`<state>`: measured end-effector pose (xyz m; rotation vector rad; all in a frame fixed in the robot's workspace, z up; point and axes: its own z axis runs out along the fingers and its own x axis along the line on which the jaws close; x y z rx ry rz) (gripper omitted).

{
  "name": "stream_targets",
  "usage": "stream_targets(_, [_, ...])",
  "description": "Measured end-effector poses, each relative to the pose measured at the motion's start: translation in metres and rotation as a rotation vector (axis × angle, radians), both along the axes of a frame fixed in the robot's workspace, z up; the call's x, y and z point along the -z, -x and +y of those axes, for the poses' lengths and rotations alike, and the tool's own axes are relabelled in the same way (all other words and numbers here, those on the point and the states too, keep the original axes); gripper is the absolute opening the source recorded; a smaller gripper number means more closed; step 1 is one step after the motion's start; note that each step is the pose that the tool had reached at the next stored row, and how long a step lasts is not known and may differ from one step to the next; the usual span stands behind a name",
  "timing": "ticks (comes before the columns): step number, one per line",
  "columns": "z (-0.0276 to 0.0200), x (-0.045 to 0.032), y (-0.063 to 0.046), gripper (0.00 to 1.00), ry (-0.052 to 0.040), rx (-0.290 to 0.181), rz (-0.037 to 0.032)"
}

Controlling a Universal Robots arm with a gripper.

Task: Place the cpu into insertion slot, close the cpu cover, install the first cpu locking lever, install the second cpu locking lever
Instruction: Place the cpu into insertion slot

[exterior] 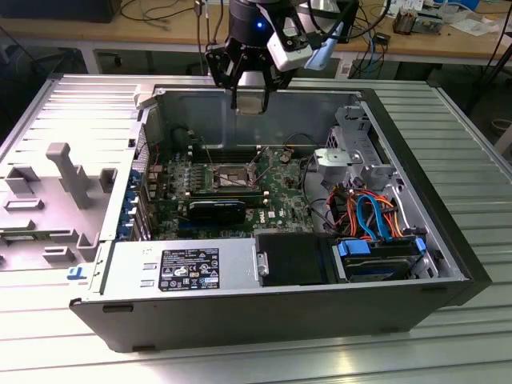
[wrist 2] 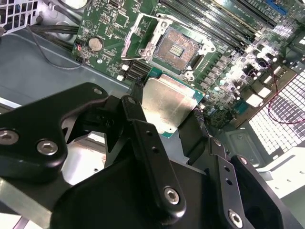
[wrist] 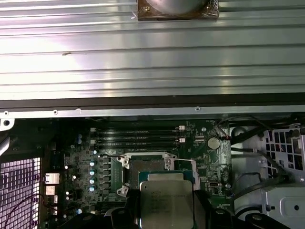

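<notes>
Lying open on a ribbed metal table (exterior: pixel 472 160), a dark computer case (exterior: pixel 264 316) encloses the insertion slot (exterior: pixel 232 178) on every side. The green motherboard (exterior: pixel 284 188) spreads around the slot, with long black memory slots (wrist: pixel 138 136) running just beside it. The black gripper (exterior: pixel 251 106) hangs well above the slot in the exterior view, apart from the board. Its fingers (wrist 2: pixel 137 109) are closed narrowly on the cpu (wrist 2: pixel 169 100), pressing two opposite edges of the chip. The cpu cover (wrist 2: pixel 136 36), a thin silver frame, stands raised at one edge of the slot, leaving the dark recess and its contact field bare in the second wrist view. The cpu, silver top showing in both wrist views, is held in the air, not touching the slot.
</notes>
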<state>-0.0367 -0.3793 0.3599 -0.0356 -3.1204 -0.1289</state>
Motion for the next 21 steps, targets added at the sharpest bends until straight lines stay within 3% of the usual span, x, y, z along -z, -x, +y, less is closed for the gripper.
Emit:
stream_targets(8, [-0.0049, 0.0056, 0.004, 0.54, 0.0045, 0.0, -0.0001])
stream_targets(21, [-0.0089, 0.0116, 0.005, 0.54, 0.0096, 0.0, -0.0001])
